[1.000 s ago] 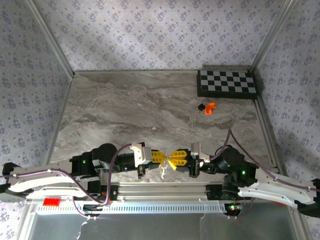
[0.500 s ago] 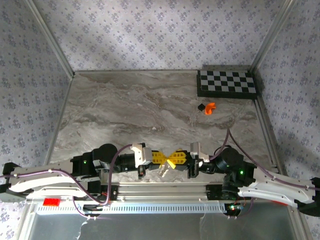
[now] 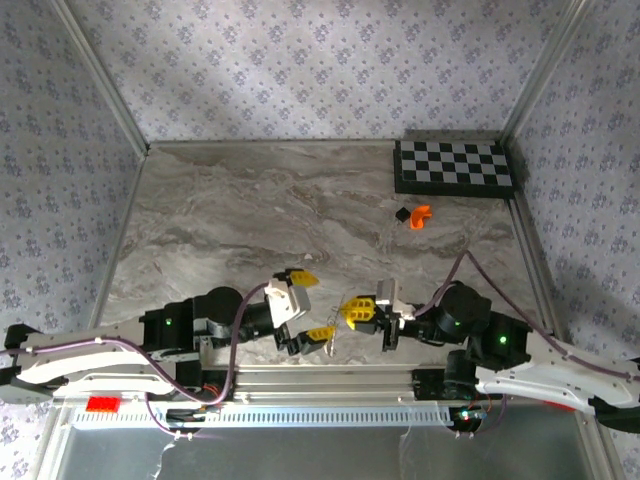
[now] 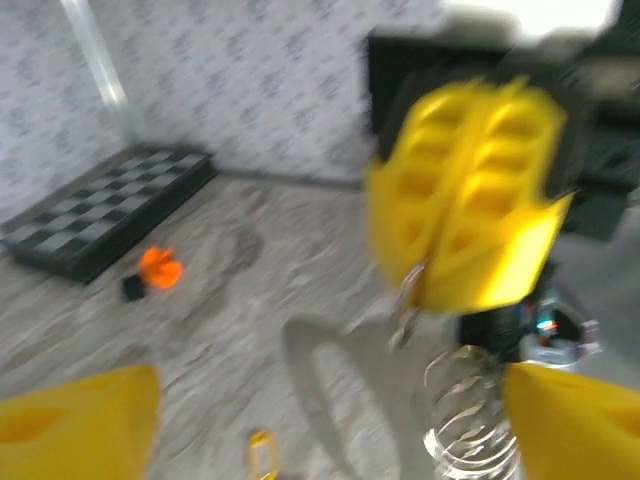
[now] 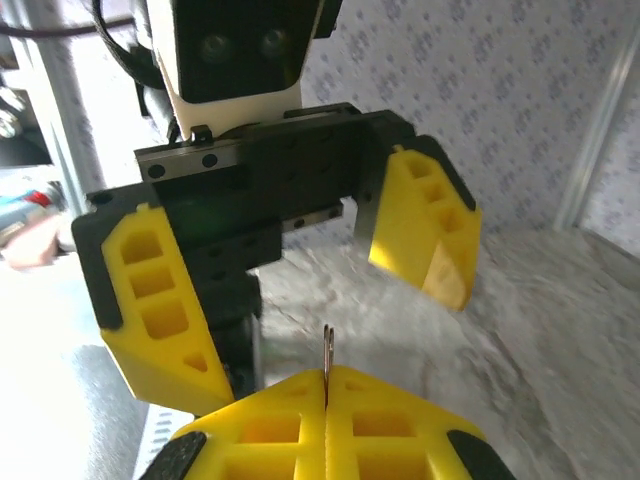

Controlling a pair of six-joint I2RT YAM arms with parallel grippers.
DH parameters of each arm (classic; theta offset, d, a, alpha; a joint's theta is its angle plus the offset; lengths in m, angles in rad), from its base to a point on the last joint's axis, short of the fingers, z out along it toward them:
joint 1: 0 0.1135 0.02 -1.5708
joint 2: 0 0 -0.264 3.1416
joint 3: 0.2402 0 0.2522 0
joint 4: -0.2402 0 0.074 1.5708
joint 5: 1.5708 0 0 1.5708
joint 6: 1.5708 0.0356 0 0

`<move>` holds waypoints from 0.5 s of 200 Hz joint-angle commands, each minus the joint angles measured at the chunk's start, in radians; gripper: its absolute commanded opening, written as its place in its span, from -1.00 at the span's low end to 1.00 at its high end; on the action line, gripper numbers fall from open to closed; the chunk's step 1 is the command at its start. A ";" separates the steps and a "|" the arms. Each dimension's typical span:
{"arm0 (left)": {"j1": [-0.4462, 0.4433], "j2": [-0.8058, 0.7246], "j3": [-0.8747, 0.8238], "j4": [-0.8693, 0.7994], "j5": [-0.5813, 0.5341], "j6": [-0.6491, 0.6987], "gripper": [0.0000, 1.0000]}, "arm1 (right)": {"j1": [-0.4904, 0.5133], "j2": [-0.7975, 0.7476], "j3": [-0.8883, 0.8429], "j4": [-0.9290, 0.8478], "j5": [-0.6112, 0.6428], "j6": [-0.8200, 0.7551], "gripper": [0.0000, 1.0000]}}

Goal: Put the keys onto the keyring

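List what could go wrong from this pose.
1. The right end effector pinches the keyring only at its pad tips. The ring hangs below and could twist or slip out.
2. The open left end effector sits close, facing that grip. Closing may strike the pads instead of the ring.
3. What looks like the yellow-headed key lies flat on the table, so it is likely hard to pick up.

Rear overhead, close wrist views, left facing right claw (image 4: 450, 285), right facing left claw (image 5: 325, 335)
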 commanded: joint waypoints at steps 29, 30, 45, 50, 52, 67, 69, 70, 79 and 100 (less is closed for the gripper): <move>-0.003 0.005 0.121 -0.256 -0.090 0.015 0.99 | 0.006 0.077 0.196 -0.371 0.112 -0.112 -1.00; -0.003 0.004 0.123 -0.257 -0.086 0.015 0.99 | 0.006 0.080 0.199 -0.373 0.112 -0.114 -1.00; -0.002 -0.012 0.138 -0.262 -0.018 0.016 0.99 | 0.005 0.121 0.236 -0.430 0.087 -0.145 -1.00; -0.002 -0.019 0.139 -0.263 0.006 0.022 0.99 | 0.007 0.135 0.250 -0.442 0.076 -0.157 -1.00; -0.002 -0.022 0.138 -0.264 0.016 0.027 0.99 | 0.007 0.141 0.254 -0.450 0.071 -0.161 -1.00; -0.002 -0.040 0.143 -0.265 0.060 0.041 0.99 | 0.013 0.168 0.284 -0.488 0.051 -0.191 -1.00; -0.002 -0.042 0.143 -0.265 0.065 0.042 0.99 | 0.014 0.170 0.287 -0.491 0.049 -0.194 -1.00; -0.003 -0.043 0.143 -0.265 0.068 0.043 0.99 | 0.014 0.172 0.289 -0.490 0.049 -0.195 -1.00; -0.003 -0.049 0.145 -0.265 0.094 0.051 0.94 | 0.019 0.181 0.301 -0.512 0.047 -0.211 -1.00; -0.003 -0.033 0.150 -0.267 0.121 0.047 0.68 | 0.026 0.199 0.333 -0.549 0.061 -0.237 -1.00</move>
